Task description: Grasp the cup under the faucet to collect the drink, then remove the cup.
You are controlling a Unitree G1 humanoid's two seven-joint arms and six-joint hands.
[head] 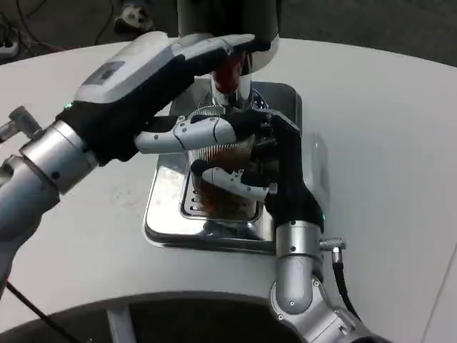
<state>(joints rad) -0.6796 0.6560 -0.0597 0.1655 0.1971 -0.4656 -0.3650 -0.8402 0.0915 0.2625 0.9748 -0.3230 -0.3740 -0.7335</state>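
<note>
Both hands meet at twelve o'clock: right hand (268, 168) wraps the thin, slippery, part-full cup (223, 182); left hand (153, 89) presses the faucet (228, 71)

No text, label, brand, number or sign can be read on anything here.
</note>
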